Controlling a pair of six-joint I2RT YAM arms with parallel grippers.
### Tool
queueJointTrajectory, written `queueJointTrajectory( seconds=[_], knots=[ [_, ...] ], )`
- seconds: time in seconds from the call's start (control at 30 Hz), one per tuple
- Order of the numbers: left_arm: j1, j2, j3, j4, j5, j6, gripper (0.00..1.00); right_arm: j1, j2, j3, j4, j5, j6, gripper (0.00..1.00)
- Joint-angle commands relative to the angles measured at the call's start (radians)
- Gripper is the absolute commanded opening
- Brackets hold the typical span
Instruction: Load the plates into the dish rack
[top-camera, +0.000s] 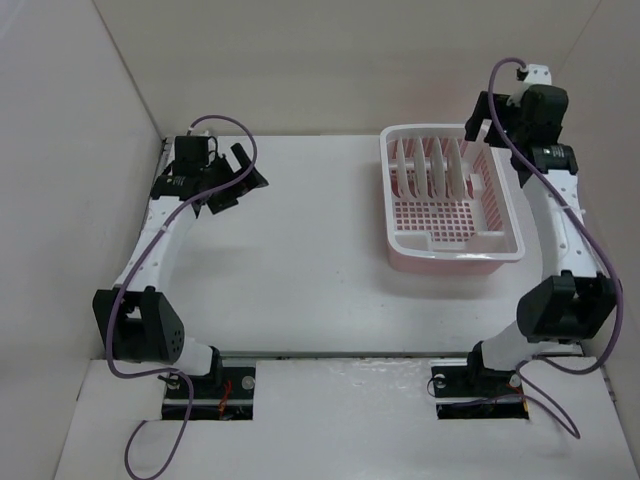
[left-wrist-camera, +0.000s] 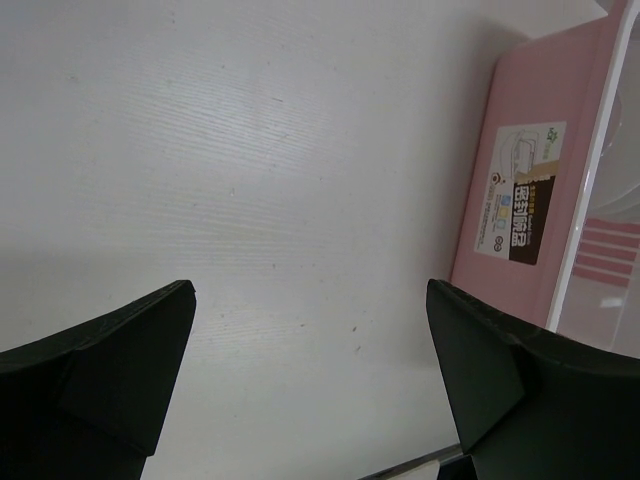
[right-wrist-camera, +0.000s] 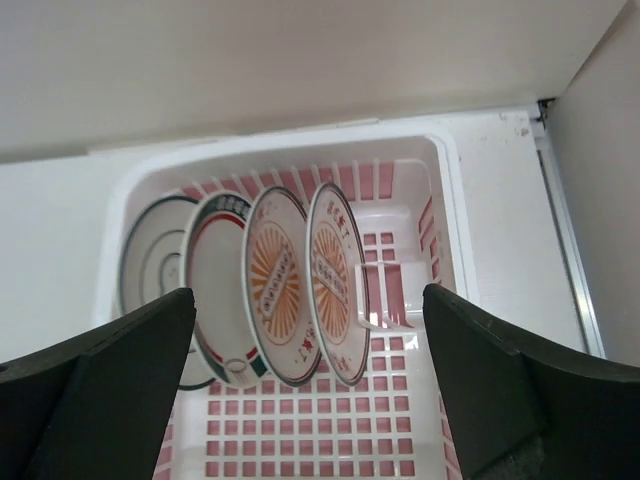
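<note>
The pink dish rack (top-camera: 505, 250) stands at the back right of the table. Several plates (top-camera: 432, 165) stand upright in its dividers. In the right wrist view they are two orange sunburst plates (right-wrist-camera: 335, 280) (right-wrist-camera: 277, 285), one with a green and red rim (right-wrist-camera: 215, 300) and one with a dark rim (right-wrist-camera: 150, 260), all inside the rack (right-wrist-camera: 445, 215). My right gripper (right-wrist-camera: 310, 360) is open and empty above the rack; in the top view it (top-camera: 478, 125) sits at the rack's back right corner. My left gripper (top-camera: 240, 178) is open and empty at the back left, over bare table (left-wrist-camera: 310, 330).
White walls close in the table at the back and both sides. The rack's pink outer wall with a label (left-wrist-camera: 520, 195) shows at the right of the left wrist view. The arm bases stand at the near edge.
</note>
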Motion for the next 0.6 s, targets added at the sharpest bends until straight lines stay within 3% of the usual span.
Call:
queueJointTrajectory(
  seconds=[0.0, 0.2, 0.33, 0.43, 0.57],
  knots=[
    [-0.033, -0.068, 0.118, -0.034, -0.048, 0.024, 1.00, -0.008, -0.092, 0.094, -0.106, -0.036, 0.055, 1.00],
    [-0.078, -0.215, 0.221, -0.132, -0.198, -0.009, 1.00, 0.067, -0.222, 0.096, -0.263, 0.038, 0.075, 1.00],
    [-0.078, -0.344, 0.186, -0.143, -0.258, -0.053, 1.00, 0.163, -0.423, -0.042, -0.275, 0.102, 0.100, 1.00],
    [-0.078, -0.436, 0.161, -0.152, -0.270, -0.096, 1.00, 0.194, -0.664, -0.136, -0.266, 0.111, 0.150, 1.00],
    [-0.078, -0.502, 0.103, -0.175, -0.270, -0.145, 1.00, 0.222, -0.837, -0.182, -0.309, 0.188, 0.175, 1.00]
  ],
)
